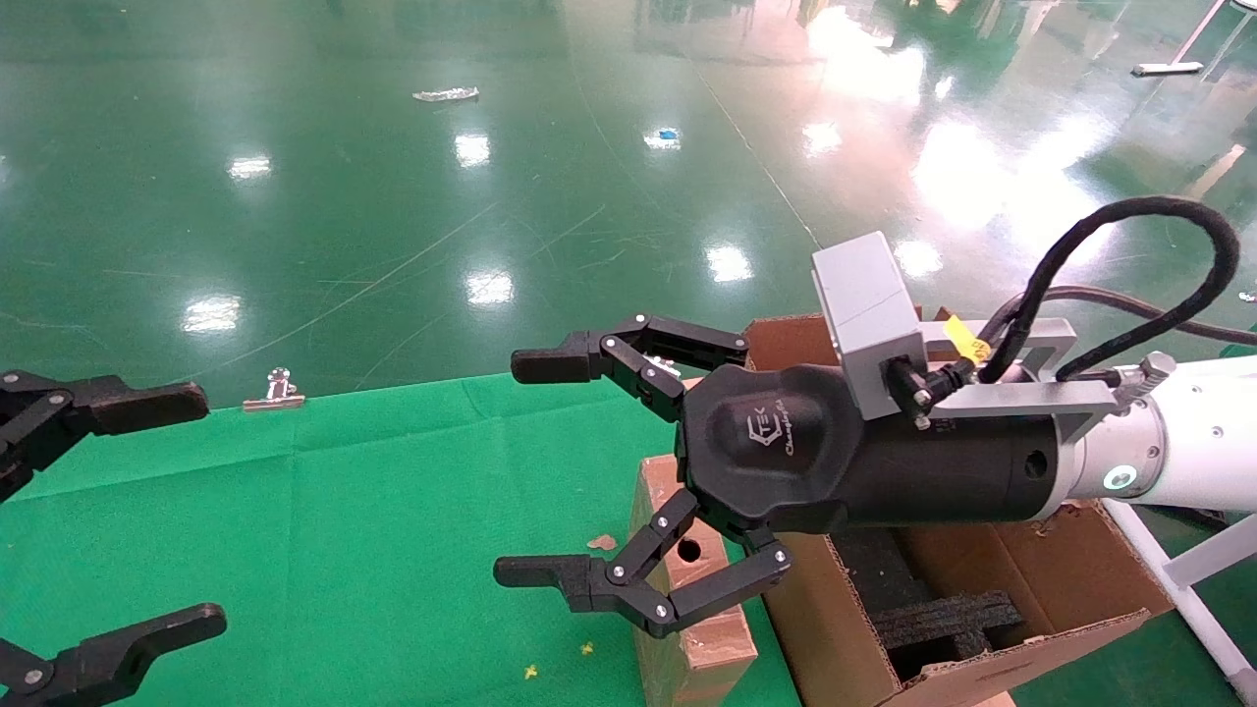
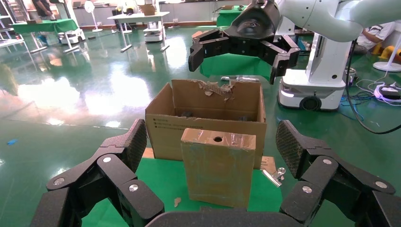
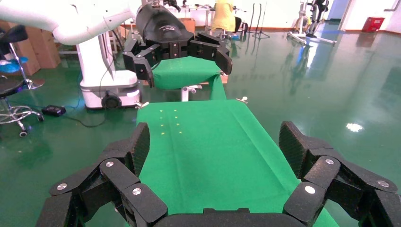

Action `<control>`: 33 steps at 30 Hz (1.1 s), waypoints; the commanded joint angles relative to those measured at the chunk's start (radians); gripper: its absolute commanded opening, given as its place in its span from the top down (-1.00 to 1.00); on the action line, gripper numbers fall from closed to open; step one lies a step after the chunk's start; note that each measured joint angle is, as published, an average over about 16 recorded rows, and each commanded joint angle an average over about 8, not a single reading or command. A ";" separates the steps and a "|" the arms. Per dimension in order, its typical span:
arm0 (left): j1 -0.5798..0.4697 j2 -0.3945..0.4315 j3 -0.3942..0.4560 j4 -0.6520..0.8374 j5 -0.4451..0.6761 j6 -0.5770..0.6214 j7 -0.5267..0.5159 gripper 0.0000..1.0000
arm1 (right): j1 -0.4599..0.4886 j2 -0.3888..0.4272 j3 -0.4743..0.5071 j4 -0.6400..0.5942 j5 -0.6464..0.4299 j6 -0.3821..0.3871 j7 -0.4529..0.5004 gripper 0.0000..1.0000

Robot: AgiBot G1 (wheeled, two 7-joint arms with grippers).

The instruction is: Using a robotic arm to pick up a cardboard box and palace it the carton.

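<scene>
Jaws of the right gripper (image 1: 530,469) gape wide, empty, above the cardboard box (image 1: 687,589), which stands upright on the green surface (image 1: 295,550) just beside the carton (image 1: 982,589). The left gripper (image 1: 187,511) hovers at the surface's far left, jaws likewise spread, holding nothing

robot lab or workshop hall

a wide glossy green floor (image 1: 393,196) mirrors the ceiling lights, a green cloth (image 3: 208,142) covers the work table, and more tables (image 2: 137,19) draped in green stand further back. a white wheeled robot base (image 2: 312,90) trails cables over the floor, with stands, an office chair (image 3: 14,85) and stacked boxes along the walls.
</scene>
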 commanded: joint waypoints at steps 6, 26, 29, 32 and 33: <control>0.000 0.000 0.000 0.000 0.000 0.000 0.000 -1.00 | 0.000 0.000 0.000 0.000 0.000 0.000 0.000 -1.00; -0.001 0.000 0.001 0.001 -0.001 0.000 0.001 -1.00 | 0.207 -0.084 -0.207 0.071 -0.346 -0.026 0.187 -1.00; -0.001 0.000 0.002 0.001 -0.001 0.000 0.001 -1.00 | 0.291 -0.133 -0.288 0.074 -0.461 -0.050 0.238 -1.00; -0.001 0.000 0.002 0.001 -0.001 0.000 0.001 -1.00 | 0.369 -0.179 -0.373 0.075 -0.561 -0.064 0.279 -1.00; -0.001 0.000 0.002 0.001 -0.001 0.000 0.001 -1.00 | 0.393 -0.193 -0.401 0.075 -0.589 -0.067 0.291 -1.00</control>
